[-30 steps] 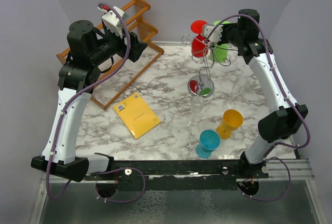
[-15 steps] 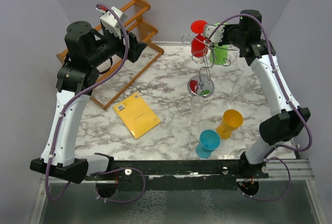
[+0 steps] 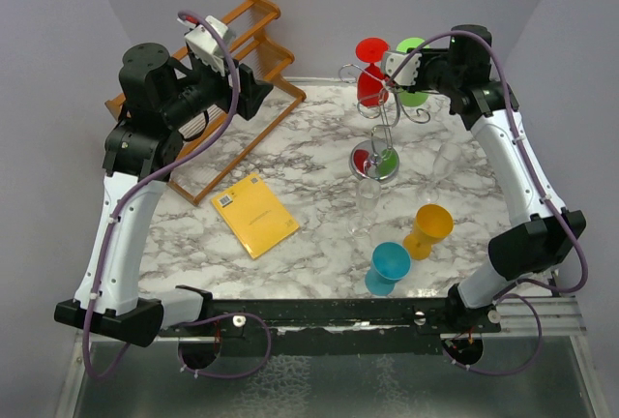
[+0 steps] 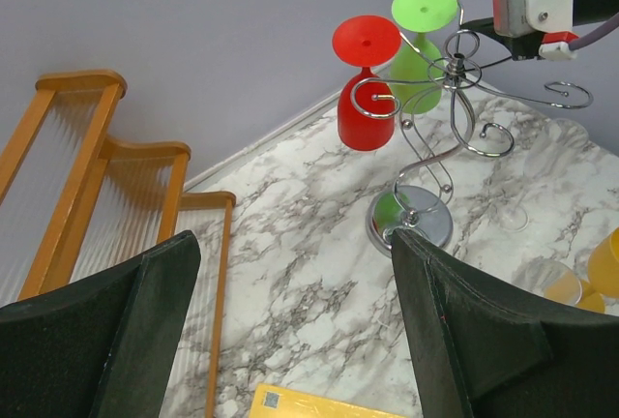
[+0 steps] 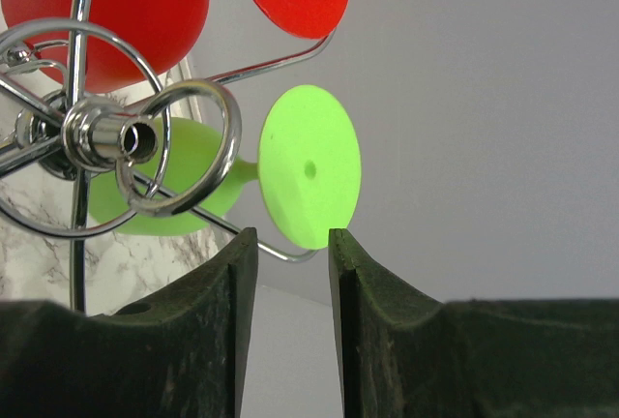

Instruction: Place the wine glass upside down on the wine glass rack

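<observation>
The green wine glass hangs upside down beside the red one on the wine glass rack at the worktop's far right, the right fingers narrowly parted and gripping nothing beside its foot, the left fingers spread wide and empty, so placing looks done, only backing away left.

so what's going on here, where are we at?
An opaque green wine glass hangs upside down on the silver wire rack, next to a red wine glass. The right hand sits just by the green foot, fingers slightly apart, gripping nothing. The left hand is open and empty.
</observation>
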